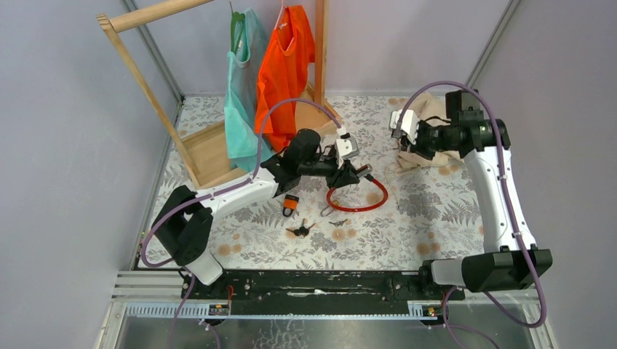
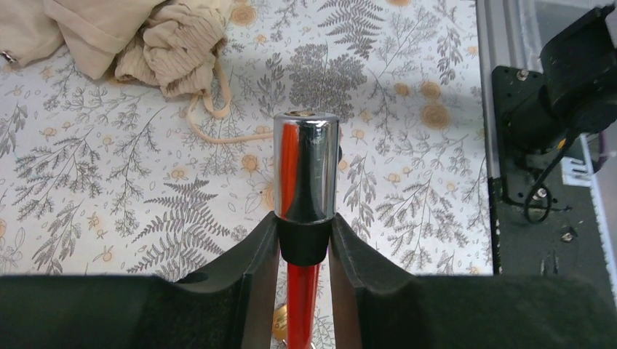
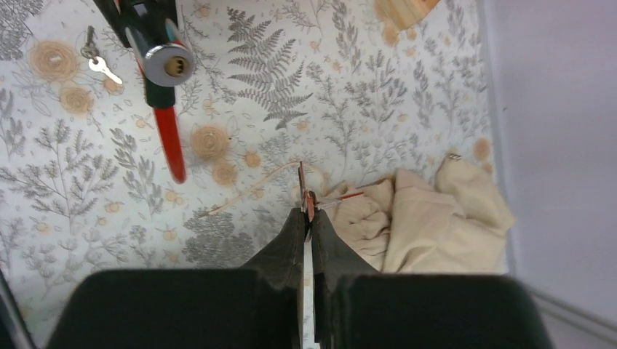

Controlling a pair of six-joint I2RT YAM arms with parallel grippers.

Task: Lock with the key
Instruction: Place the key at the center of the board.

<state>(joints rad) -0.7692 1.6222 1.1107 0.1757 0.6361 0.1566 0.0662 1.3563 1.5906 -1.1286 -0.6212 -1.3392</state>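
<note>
Lock cylinder (image 2: 305,167) sits mid-table, long axis running 9-to-3 in the top view, keyway face aimed at 3 o'clock toward the right gripper (image 3: 307,218); the left gripper (image 2: 304,229) pinches its black collar. Chrome barrel, red cable (image 1: 356,202) looping off toward 6 o'clock. Right gripper is pressed together on a key (image 3: 305,190) seen edge-on; fern-print tablecloth (image 1: 436,211), plain grey walls (image 1: 65,109).

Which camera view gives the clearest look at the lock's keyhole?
Right wrist: the keyhole faces that camera squarely on the end of the lock cylinder. Left wrist shows only the cylinder's chrome side, clamped in the left end effector. Top external shows the lock too small to make out the keyhole.
</note>
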